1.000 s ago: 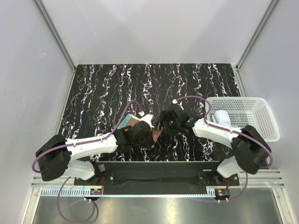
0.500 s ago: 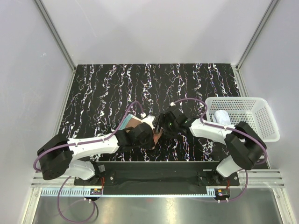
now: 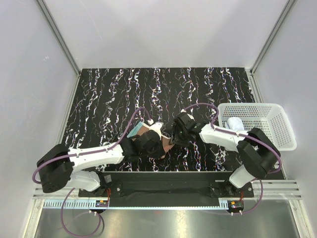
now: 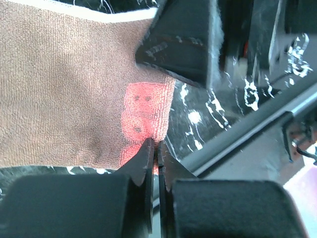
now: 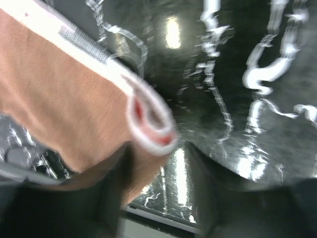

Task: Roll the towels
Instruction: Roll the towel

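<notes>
The orange towel (image 4: 64, 84) lies brown side up near the table's front edge, with an orange corner (image 4: 146, 111) turned over. My left gripper (image 4: 157, 148) is shut on that corner's edge. My right gripper (image 5: 163, 163) hangs over the towel's white-hemmed, curled corner (image 5: 151, 124), its jaws apart and the cloth against its left finger (image 5: 119, 183); this view is blurred. From above, both grippers (image 3: 158, 145) (image 3: 173, 139) meet over the towel (image 3: 166, 145). The white towel (image 3: 235, 124), rolled, lies in the basket.
A white perforated basket (image 3: 277, 115) stands at the right edge of the black marbled table (image 3: 109, 94). The black base rail (image 3: 163, 186) runs just in front of the towel. A pale teal strip (image 3: 134, 130) shows beside my left wrist.
My right gripper has lowered slightly over the towel's corner, and its jaws have narrowed. The left gripper keeps its grip in the same place.
</notes>
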Controlling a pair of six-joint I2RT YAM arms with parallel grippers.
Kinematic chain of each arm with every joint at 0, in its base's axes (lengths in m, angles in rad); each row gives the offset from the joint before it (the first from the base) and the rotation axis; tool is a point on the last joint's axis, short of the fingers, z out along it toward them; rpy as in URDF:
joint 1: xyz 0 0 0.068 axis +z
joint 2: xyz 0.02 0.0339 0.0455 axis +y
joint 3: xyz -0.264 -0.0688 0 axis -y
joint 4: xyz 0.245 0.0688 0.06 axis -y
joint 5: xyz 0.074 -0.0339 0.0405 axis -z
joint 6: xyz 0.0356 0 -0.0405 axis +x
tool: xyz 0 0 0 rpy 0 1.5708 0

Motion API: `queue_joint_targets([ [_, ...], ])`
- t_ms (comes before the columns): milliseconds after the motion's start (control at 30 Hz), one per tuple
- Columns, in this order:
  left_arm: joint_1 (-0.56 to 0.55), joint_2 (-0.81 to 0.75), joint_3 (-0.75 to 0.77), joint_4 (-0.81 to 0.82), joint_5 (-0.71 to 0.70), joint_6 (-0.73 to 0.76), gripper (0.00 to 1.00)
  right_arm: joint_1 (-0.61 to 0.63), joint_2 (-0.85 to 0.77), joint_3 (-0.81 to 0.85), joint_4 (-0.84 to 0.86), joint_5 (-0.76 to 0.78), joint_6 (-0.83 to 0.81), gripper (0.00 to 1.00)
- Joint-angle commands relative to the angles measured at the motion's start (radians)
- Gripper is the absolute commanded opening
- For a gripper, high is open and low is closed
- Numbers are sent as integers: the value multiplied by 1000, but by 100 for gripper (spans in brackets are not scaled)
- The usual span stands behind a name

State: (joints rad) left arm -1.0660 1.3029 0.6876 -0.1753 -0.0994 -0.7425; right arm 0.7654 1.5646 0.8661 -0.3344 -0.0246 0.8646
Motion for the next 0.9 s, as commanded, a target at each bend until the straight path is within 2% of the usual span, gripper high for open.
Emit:
queue_joint_targets([
  [0,-5,-77,-31,42,41,-34,0,-6,-29,74,-147,133,-55,66],
  [67,-5,-99,-51,68,58,-52,0,-9,-60,93,-190,190,-61,82],
  [167,-3,-108,-69,100,92,-76,0,-8,-128,126,-261,248,-70,93],
  [333,27,-105,-111,178,161,-139,0,-11,-264,131,-322,269,-79,93],
  [500,130,-97,-189,325,286,-259,0,-9,-420,39,-194,155,-88,75],
  [600,202,-68,-230,350,340,-310,0,-8,-449,-33,-68,2,-90,51],
  [633,221,-57,-234,349,351,-322,0,-11,-448,-51,-34,-29,-84,47],
  [867,307,53,-221,269,401,-344,0,-9,-339,-185,300,-195,-33,39],
])
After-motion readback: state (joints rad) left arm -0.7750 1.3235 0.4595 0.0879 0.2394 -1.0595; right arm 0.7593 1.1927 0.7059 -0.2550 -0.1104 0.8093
